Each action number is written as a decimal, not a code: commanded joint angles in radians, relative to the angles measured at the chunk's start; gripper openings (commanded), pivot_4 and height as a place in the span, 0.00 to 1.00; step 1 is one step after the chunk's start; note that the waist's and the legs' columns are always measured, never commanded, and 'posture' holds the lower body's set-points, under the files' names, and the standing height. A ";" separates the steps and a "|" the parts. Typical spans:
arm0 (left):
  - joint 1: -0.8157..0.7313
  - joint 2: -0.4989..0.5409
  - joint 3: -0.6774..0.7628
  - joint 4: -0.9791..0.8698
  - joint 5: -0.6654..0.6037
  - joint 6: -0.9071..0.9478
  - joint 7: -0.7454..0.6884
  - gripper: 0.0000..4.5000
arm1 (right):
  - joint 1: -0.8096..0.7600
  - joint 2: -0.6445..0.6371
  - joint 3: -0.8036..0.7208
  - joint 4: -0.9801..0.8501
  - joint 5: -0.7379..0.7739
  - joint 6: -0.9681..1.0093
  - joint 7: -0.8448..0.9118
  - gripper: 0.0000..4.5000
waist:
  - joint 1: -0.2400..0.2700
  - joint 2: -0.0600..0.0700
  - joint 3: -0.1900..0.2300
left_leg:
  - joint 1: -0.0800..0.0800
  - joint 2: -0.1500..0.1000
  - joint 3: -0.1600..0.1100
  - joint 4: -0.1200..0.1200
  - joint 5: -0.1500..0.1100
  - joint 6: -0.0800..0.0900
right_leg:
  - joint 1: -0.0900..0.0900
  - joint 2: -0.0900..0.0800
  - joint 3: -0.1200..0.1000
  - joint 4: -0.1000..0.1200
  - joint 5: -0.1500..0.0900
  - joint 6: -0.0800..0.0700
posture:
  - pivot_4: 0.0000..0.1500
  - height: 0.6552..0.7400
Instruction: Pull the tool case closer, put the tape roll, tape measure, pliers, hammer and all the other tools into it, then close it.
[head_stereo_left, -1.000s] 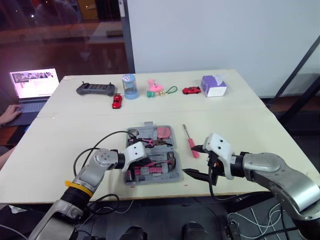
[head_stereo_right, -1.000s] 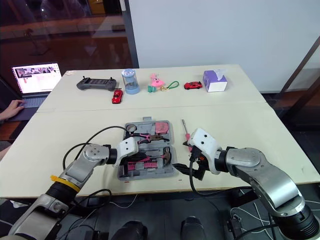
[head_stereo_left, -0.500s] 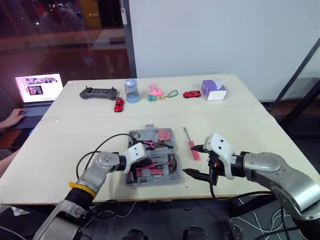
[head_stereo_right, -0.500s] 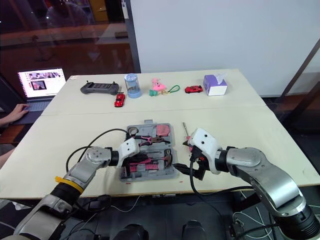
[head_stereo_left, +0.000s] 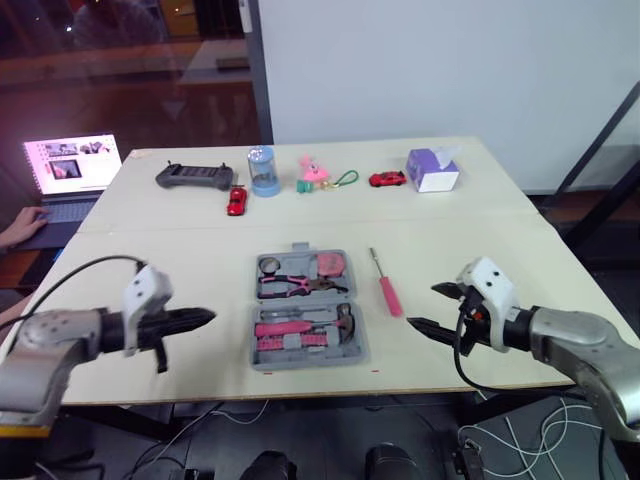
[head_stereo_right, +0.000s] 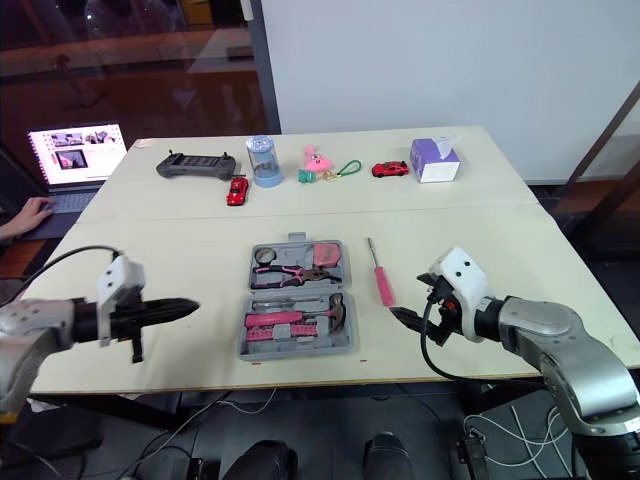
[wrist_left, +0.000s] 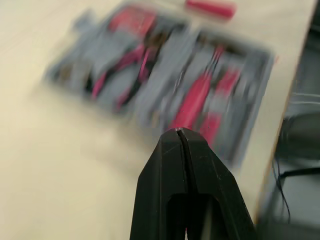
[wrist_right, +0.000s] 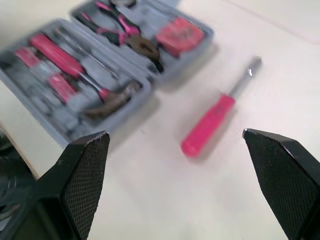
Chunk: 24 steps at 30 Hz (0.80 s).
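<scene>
Near the front edge of the pale table (head_stereo_left: 200, 250) the grey tool case (head_stereo_left: 310, 365) lies open. Well to its left the left pincer (head_stereo_left: 205, 318) hovers, fingers pressed together and empty. To its right the right pincer (head_stereo_left: 422, 306) gapes wide, holding nothing. A pink screwdriver (head_stereo_left: 386, 290) lies on the table between case and right pincer. Inside the case sit the hammer (head_stereo_left: 335, 325), pliers (head_stereo_left: 295, 286) and tape measure (head_stereo_left: 331, 266).
</scene>
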 joint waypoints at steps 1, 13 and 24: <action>0.085 0.020 0.146 0.064 0.029 -0.104 0.029 0.21 | 0.033 -0.002 -0.074 0.007 -0.024 -0.052 -0.022 1.00 | 0.003 -0.001 0.001 | 0.000 0.000 0.000 0.000 0.000 0.000 | 0.000 0.000 0.000 0.000 0.000 0.000 | 1.00 1.00; 0.223 -0.034 0.304 0.257 0.018 -0.296 0.069 0.99 | 0.103 -0.021 -0.078 0.071 -0.063 -0.134 0.025 1.00 | 0.013 0.000 0.001 | 0.001 0.001 0.001 0.000 0.000 0.000 | 0.001 0.000 0.000 -0.001 0.000 0.000 | 1.00 1.00; 0.197 -0.036 0.242 0.148 -0.012 -0.191 0.069 0.99 | 0.086 0.029 -0.055 -0.025 -0.037 -0.051 -0.051 1.00 | 0.014 -0.001 0.002 | 0.001 0.001 0.001 0.000 0.000 0.000 | 0.001 0.001 0.000 -0.001 0.000 0.000 | 1.00 1.00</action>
